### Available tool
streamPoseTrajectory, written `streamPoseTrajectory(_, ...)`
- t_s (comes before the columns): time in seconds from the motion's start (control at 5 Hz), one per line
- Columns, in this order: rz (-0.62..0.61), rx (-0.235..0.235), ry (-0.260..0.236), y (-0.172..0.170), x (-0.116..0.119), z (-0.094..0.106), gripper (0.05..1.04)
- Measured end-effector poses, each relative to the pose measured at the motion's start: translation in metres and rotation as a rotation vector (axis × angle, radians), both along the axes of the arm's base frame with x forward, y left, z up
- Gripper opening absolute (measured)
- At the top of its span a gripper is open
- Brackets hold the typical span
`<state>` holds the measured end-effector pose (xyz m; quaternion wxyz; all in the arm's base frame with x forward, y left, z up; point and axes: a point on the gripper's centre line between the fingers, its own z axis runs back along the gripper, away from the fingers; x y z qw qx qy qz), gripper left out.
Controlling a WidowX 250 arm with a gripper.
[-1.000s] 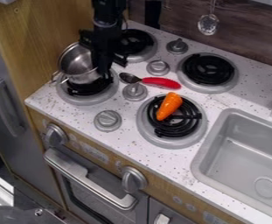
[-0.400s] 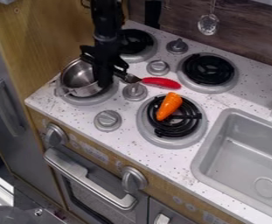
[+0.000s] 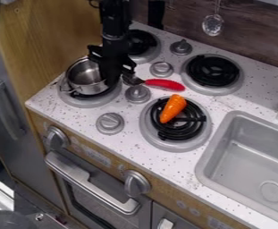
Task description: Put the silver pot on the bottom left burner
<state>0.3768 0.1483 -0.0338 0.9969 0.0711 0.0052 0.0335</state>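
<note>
The silver pot point(image 3: 85, 78) is at the bottom left burner point(image 3: 80, 102), over its black coil and covering most of it. It looks nearly level, its open top facing up; whether its base touches the coil I cannot tell. At the pot's right side is my black gripper point(image 3: 109, 80), shut on the pot's rim and hiding that part of it.
A spoon with a red handle point(image 3: 165, 84) lies just right of the gripper. An orange carrot point(image 3: 173, 108) rests on the bottom right burner point(image 3: 175, 145). Knobs stand between the burners, a wooden wall point(image 3: 39, 49) rises at left, and a sink point(image 3: 248, 156) is at right.
The pot has come down from a raised, more tilted position onto or close above the burner, then shifted slightly right along with my gripper. Carrot and spoon have stayed put.
</note>
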Motion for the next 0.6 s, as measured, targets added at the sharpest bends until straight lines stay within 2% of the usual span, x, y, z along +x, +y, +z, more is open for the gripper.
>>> streamPoseTrajectory(0.2,0.013,0.000,-0.016,0.000,0.004,0.003,0.487)
streamPoseTrajectory(0.4,0.009,0.012,-0.084,-0.007,0.013,0.045,0.799)
streamPoseTrajectory(0.6,0.000,-0.014,-0.114,-0.027,0.008,0.074,1.001)
